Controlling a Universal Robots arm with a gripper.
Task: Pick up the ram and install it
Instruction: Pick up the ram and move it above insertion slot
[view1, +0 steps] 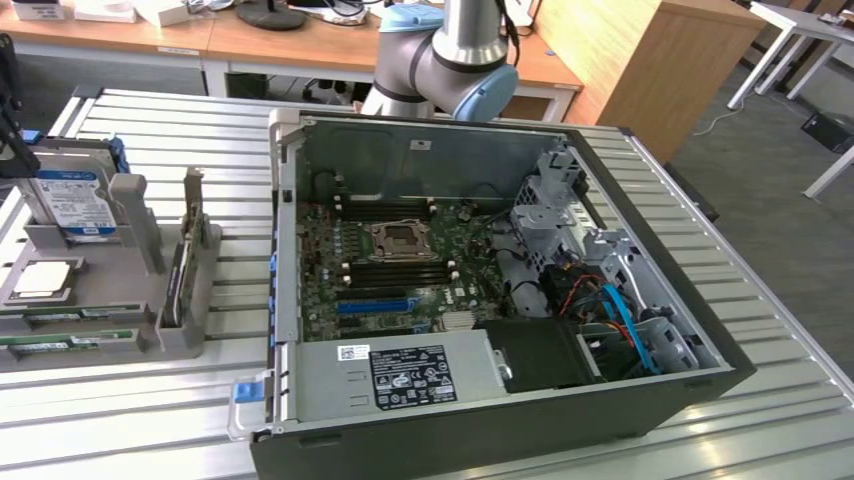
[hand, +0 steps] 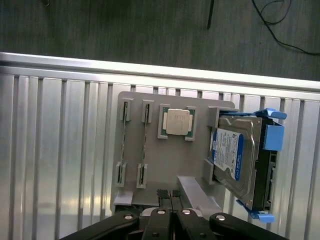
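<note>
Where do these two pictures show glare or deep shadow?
Wrist view: strong glare along the edge of the metal table, beside the dark floor. Exterior view: even light, mild sheen on the table; the computer case is darkest inside toward the exterior view's right.

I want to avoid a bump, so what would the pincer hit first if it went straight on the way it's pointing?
Most likely the gray holder tray, near its edge, between the ram sticks and the hard drive. The shut pincer aims there, though the depth is unclear.
</note>
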